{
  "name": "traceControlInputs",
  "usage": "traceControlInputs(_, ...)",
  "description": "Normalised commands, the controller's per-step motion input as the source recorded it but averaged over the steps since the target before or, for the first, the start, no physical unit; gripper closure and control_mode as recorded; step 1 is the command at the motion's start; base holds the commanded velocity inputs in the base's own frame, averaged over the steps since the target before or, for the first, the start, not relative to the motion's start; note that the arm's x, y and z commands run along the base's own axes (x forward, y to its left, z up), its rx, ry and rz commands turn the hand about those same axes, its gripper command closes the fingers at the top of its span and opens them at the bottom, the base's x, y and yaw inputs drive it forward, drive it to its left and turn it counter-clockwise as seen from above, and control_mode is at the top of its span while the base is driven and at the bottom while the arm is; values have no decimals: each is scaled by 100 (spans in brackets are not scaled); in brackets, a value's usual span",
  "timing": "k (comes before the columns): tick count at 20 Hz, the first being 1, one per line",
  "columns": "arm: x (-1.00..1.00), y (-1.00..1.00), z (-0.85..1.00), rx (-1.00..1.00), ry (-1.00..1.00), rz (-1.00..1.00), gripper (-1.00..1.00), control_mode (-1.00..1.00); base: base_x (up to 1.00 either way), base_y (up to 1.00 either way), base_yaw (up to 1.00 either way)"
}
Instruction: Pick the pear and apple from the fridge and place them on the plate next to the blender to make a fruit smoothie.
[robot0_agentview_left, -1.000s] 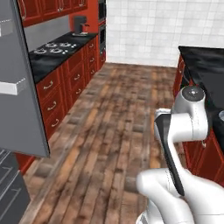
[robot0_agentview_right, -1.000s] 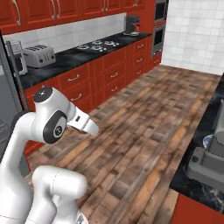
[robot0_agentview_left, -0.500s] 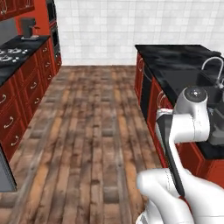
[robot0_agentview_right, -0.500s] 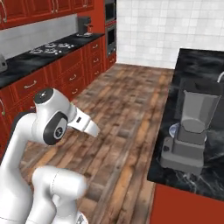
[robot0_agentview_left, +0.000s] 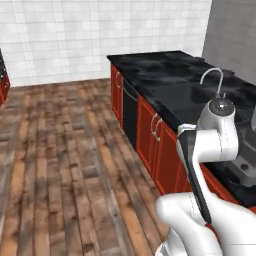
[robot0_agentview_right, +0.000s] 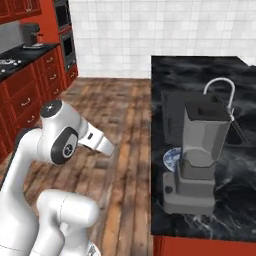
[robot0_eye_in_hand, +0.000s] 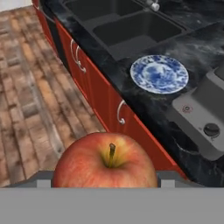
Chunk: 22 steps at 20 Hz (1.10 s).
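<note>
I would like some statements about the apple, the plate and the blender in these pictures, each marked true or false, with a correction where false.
1. The apple sits at the gripper, above the wooden floor. True.
2. The plate already holds a yellow pear. False: nothing lies on its blue pattern.
3. The plate lies on the dark counter between the sink and the blender base. True.
4. The blender jar has no lid. False: a black lid closes it.
5. The apple rests on the plate. False: it is apart from the plate, in front of the red cabinets.
</note>
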Motion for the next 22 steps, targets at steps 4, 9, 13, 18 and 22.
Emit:
traceControlInputs(4,0,0,0,0,0,0,100,100,26,61,-60)
traceControlInputs(9,0,0,0,0,0,0,100,100,45,62,-62)
traceControlInputs(13,0,0,0,0,0,0,100,100,49,66,-62)
traceControlInputs(18,0,0,0,0,0,0,100,100,56,65,-62)
traceControlInputs(22,0,0,0,0,0,0,100,100,48,58,-64)
